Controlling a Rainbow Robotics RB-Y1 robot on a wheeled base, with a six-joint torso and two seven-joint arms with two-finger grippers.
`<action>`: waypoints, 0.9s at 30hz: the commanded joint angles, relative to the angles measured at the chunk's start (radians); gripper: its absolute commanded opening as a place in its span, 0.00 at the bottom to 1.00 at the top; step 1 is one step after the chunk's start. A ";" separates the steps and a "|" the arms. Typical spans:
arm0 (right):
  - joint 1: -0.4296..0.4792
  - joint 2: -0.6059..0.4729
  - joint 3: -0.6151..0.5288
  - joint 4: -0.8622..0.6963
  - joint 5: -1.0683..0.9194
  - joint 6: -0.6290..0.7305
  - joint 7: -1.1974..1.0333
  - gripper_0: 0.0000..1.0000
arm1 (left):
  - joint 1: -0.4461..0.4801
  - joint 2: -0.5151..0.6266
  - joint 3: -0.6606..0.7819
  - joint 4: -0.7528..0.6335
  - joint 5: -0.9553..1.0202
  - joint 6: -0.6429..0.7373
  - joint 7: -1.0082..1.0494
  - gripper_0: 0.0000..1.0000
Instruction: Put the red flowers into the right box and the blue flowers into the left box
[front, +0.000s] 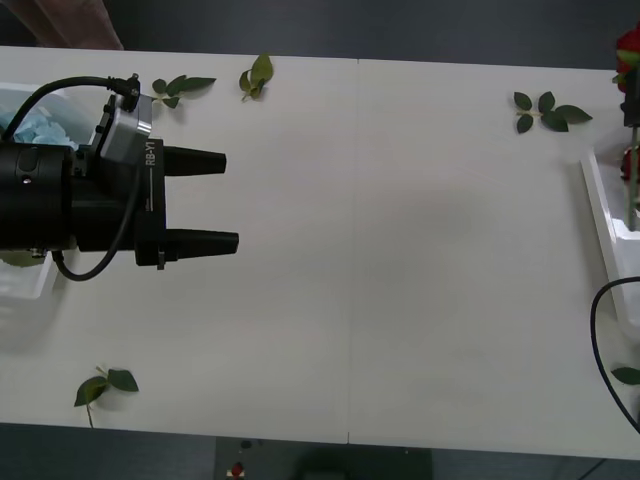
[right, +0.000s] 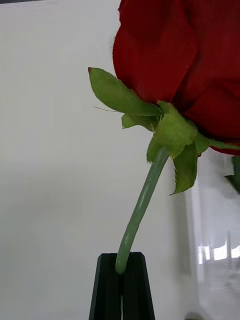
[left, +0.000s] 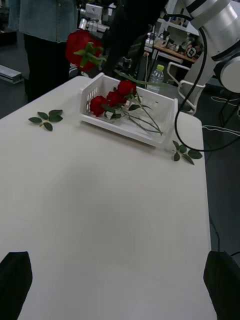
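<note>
While the right gripper (right: 121, 285) pinches the stem of the last red rose (left: 83, 48) above the far end of the right box (left: 162, 107), I judge it should lower first, then let go (three roses (left: 113, 98) lie inside already). The stem's long axis runs from the fingers up to the bloom. The left gripper (front: 205, 201) waits spread beside the left box (front: 30, 283), which holds the blue flowers (front: 38, 129).
</note>
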 joint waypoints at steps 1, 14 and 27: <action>0.040 -0.062 -0.070 -0.031 0.013 -0.003 0.142 0.00 | -0.002 0.054 0.006 -0.040 0.033 -0.001 -0.033 1.00; 0.204 -0.150 -0.218 -0.020 0.016 -0.020 0.373 0.00 | 0.003 0.054 0.006 -0.038 0.039 -0.001 -0.036 1.00; 0.290 -0.203 -0.340 0.206 -0.002 -0.218 0.577 0.00 | 0.003 0.054 0.006 -0.038 0.039 -0.001 -0.036 1.00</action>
